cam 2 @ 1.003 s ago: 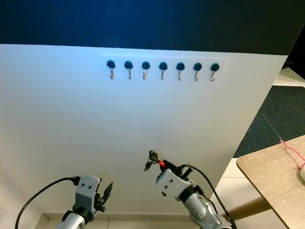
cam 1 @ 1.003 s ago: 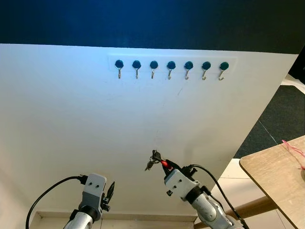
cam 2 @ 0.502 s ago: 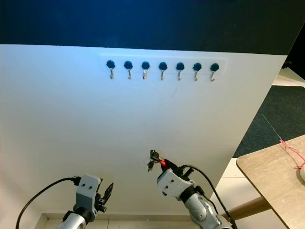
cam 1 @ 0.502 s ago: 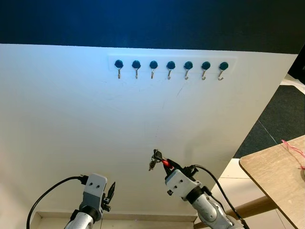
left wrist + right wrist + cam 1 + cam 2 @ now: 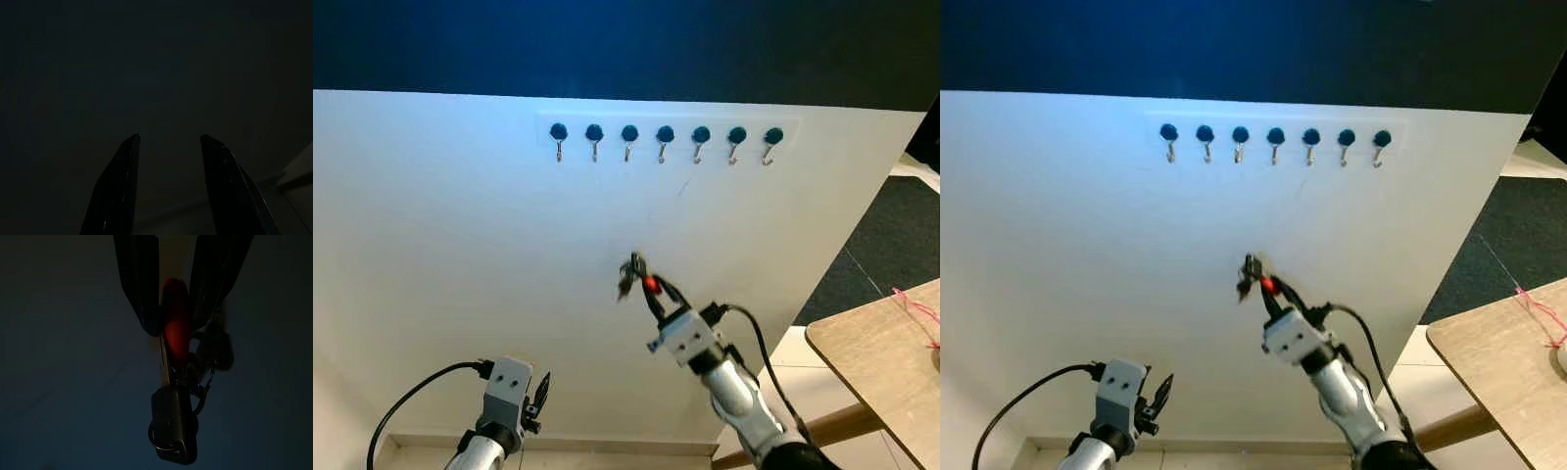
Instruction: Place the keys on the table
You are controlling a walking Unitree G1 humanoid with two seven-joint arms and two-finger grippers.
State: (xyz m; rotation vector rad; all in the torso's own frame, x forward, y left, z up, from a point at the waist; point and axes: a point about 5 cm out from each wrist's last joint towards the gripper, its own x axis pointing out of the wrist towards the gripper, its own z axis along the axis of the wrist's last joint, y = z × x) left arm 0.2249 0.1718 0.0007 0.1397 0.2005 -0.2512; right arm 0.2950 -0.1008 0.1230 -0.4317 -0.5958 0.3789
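The right gripper [image 5: 647,284] pinches the keys [image 5: 174,421] by their red tag, raised before the white wall [image 5: 460,245]. The bunch looks light and loose, so it may swing; the left gripper [image 5: 540,390] hangs idle, fingers apart.

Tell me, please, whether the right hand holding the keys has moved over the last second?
Yes. The right hand, shut on the keys, has risen up the white wall toward the row of hooks, which has stayed put.

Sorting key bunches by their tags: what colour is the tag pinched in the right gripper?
Red: the red tag on the dark bunch of keys shows best in the right wrist view.
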